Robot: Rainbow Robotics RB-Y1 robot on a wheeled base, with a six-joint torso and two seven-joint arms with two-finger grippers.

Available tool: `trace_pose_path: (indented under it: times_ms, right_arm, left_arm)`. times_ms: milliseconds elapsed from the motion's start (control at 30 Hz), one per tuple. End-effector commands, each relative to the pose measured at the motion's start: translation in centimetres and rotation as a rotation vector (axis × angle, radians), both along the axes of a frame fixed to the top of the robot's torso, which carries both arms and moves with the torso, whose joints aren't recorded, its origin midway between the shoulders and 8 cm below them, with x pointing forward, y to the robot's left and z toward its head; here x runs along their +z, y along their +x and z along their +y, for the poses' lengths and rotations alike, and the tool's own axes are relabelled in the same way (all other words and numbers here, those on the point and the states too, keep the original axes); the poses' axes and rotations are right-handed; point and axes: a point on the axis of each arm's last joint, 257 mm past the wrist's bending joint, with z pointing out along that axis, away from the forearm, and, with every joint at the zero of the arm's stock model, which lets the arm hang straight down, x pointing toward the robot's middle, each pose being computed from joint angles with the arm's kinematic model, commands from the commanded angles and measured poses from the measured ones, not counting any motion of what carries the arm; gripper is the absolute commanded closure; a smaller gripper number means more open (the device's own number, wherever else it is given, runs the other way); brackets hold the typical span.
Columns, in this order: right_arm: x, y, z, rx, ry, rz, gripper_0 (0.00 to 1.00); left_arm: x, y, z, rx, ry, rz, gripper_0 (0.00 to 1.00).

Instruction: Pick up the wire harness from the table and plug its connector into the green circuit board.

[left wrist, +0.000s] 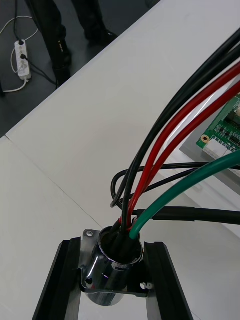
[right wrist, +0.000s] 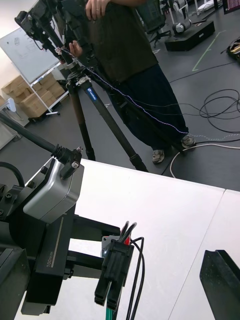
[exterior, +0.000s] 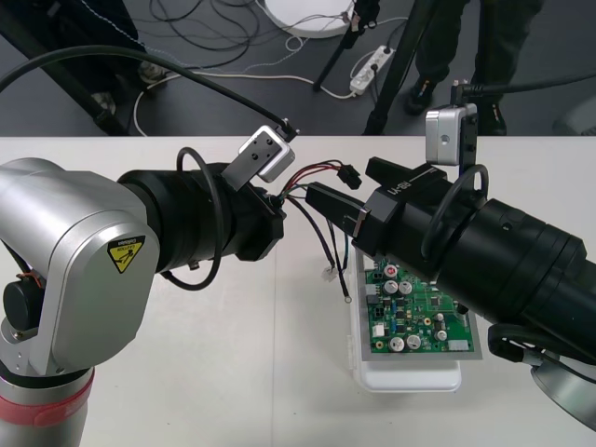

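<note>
Above table (exterior: 186,372), harness (exterior: 309,175) spans left gripper (left wrist: 112,250) to right gripper (exterior: 358,191) (board (exterior: 419,321) beneath right one).

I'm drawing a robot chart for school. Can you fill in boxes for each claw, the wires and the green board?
Left gripper: shut on the metal socket of the harness, above the table
Right gripper: open, right beside the plug
Circuit board: on its white base, under the right arm
Plug: in the air, not plugged in
</note>
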Motion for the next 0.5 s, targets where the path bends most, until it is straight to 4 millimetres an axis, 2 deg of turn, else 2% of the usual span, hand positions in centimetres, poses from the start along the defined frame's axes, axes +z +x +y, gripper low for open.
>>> trace_pose_path:
  times_ms: [33, 200, 233, 267, 333, 367, 400, 500]
  right_arm:
    - [1.6, -0.3, 0.8, 0.019, 0.040, -0.004, 0.00]
    - [1.7, -0.2, 0.6, 0.015, 0.036, -0.010, 0.00]
    - [1.7, -0.2, 0.6, 0.015, 0.036, -0.010, 0.06]
    - [1.8, -0.1, 0.6, 0.013, 0.034, -0.012, 0.17]
    - [2.0, 0.0, 0.5, 0.011, 0.037, -0.015, 0.57]
    - [2.1, 0.0, 0.4, 0.010, 0.039, -0.018, 0.63]
    - [2.3, 0.1, 0.4, 0.008, 0.040, -0.021, 0.74]
    - [2.6, 0.3, 0.2, 0.003, 0.044, -0.027, 0.87]
  left_arm:
    - [3.7, 1.1, -1.5, 0.031, -0.116, -0.057, 1.00]
    - [3.7, 1.1, -1.5, 0.031, -0.116, -0.057, 1.00]
    - [3.7, 1.1, -1.5, 0.031, -0.116, -0.057, 0.99]
    - [3.7, 1.1, -1.5, 0.031, -0.116, -0.057, 0.99]
    - [3.7, 1.1, -1.4, 0.032, -0.116, -0.057, 1.00]
    - [3.7, 1.1, -1.4, 0.033, -0.117, -0.056, 1.00]
    - [3.6, 1.1, -1.4, 0.033, -0.116, -0.056, 1.00]
    - [3.7, 1.1, -1.4, 0.033, -0.116, -0.057, 0.99]
